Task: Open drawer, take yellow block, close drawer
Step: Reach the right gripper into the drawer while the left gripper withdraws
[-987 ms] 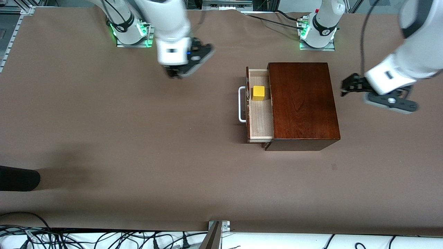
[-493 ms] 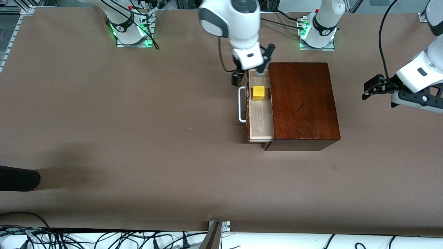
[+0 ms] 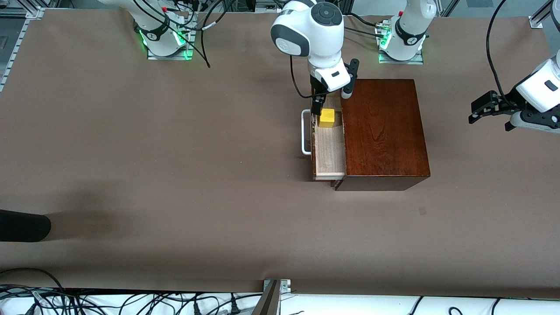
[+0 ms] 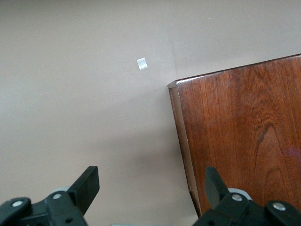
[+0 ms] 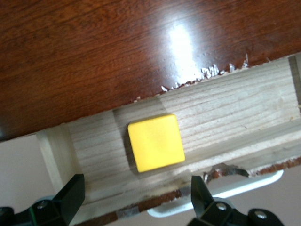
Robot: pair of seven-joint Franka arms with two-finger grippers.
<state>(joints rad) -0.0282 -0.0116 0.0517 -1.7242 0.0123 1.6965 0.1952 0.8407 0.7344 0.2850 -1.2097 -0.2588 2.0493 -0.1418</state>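
The dark wooden box [image 3: 383,131] stands mid-table with its drawer [image 3: 329,148] pulled out toward the right arm's end, white handle [image 3: 305,133] in front. The yellow block [image 3: 326,117] lies in the drawer, at the end farther from the front camera. My right gripper [image 3: 321,103] hangs open just over the drawer by the block. In the right wrist view the block [image 5: 155,142] sits on the pale wood [image 5: 235,108] ahead of the open gripper [image 5: 136,195]. My left gripper [image 3: 481,109] is open and empty over the table beside the box [image 4: 244,132], its own view showing it [image 4: 149,188] over bare table.
A dark rounded object [image 3: 22,225] lies at the table's edge toward the right arm's end. A small tape mark [image 3: 422,211] sits on the table nearer the front camera than the box. Cables [image 3: 131,302] run along the near edge.
My right arm has swung from near its base to over the open drawer and come down by the block. My left gripper has drawn away from the box toward its table end.
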